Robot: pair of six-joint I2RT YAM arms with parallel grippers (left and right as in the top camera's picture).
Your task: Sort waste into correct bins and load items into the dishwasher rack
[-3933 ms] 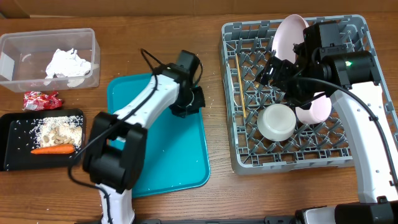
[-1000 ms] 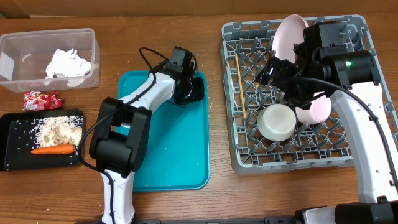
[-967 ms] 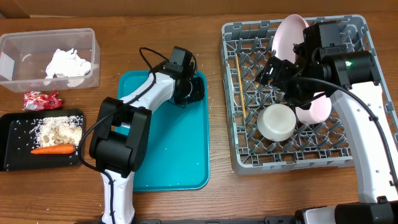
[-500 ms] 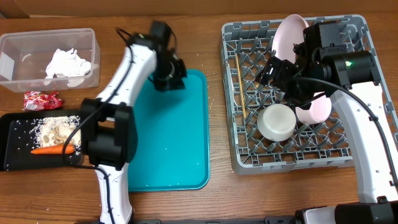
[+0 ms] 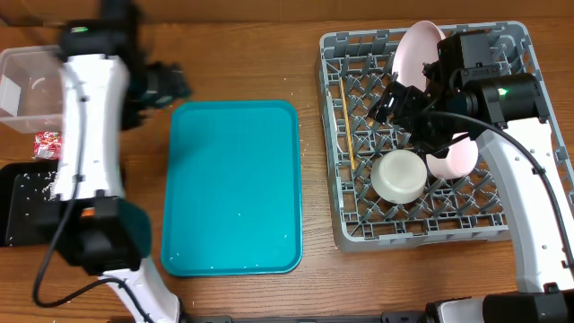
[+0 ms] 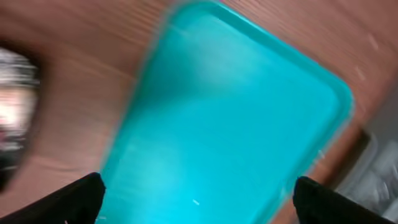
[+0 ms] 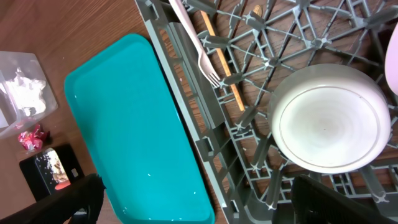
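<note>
Brown wood makes up the desk (image 5: 242,54), and a flat teal plastic tray (image 5: 233,188) lies bare in the middle of it. At the right sits the big grey plastic dishwasher rack (image 5: 330,144). A pale pink round plate (image 5: 417,45) stands on its edge between the pegs at the top, likely so water can run off it. A small white bowl (image 7: 326,118) sits upside down on the grid, likely for the same reason. A small pink bowl (image 5: 457,154) is just beside it. A white plastic fork (image 7: 196,43) and a thin wooden chopstick (image 7: 224,68) lie flat by the rack's left wall. The right tool (image 7: 202,199) hangs over them with its jaws wide apart, holding nothing.

At the upper left, the left tool (image 6: 202,199) is near the clear plastic tub (image 5: 31,63). Its picture is blurry, but the jaws stand wide and hold nothing. Crumpled white tissue (image 7: 22,90) is in the tub. A small red crinkled wrapper (image 5: 47,144) lies on the desk between the tub and the shallow black tray (image 5: 13,215). It looks like one bit of waste not yet in a bin.
</note>
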